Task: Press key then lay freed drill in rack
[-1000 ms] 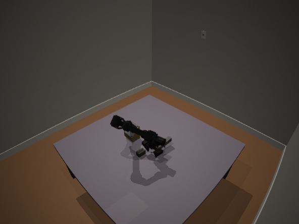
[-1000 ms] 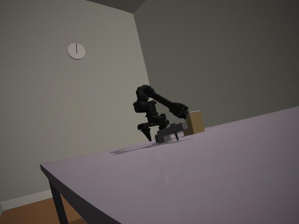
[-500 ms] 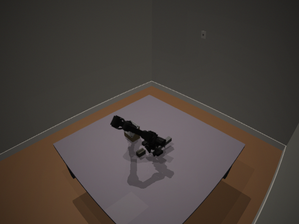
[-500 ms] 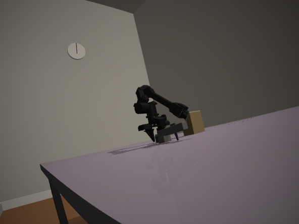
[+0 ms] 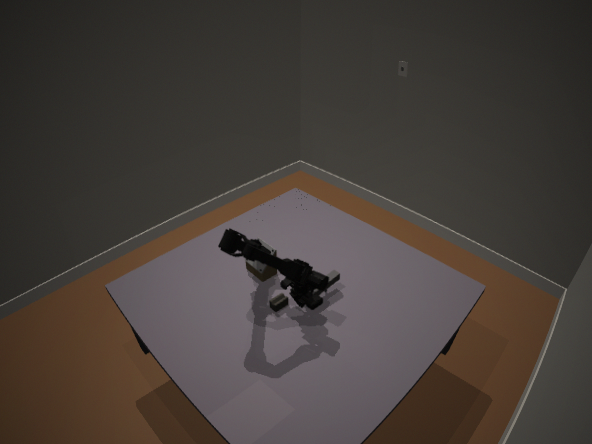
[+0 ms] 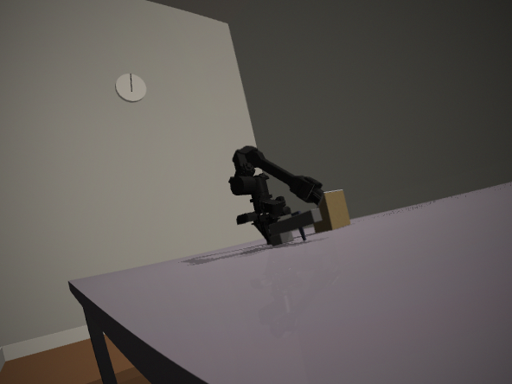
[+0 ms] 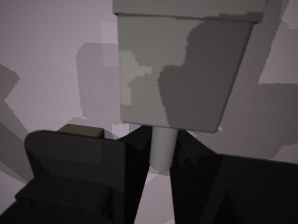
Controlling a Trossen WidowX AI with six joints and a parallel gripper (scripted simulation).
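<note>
A grey housing (image 7: pixel 185 70) (image 5: pixel 333 275) (image 6: pixel 285 235) stands on the table (image 5: pixel 400 310) (image 6: pixel 389 281). A light grey round drill shank (image 7: pixel 162 145) sticks out of its end. My gripper (image 7: pixel 163 125) (image 5: pixel 311 296) (image 6: pixel 269 229) is low over the table at that end and is shut on the drill shank, one dark finger on each side. A small olive block (image 5: pixel 278 301) (image 7: pixel 80 131) lies just left of the gripper, partly hidden behind the left finger in the wrist view. I cannot tell which part is the key.
A taller tan block (image 5: pixel 261 271) (image 6: pixel 335 209) stands by the arm's base, behind the housing. The arm folds up over it. The table edges are far from the gripper on all sides.
</note>
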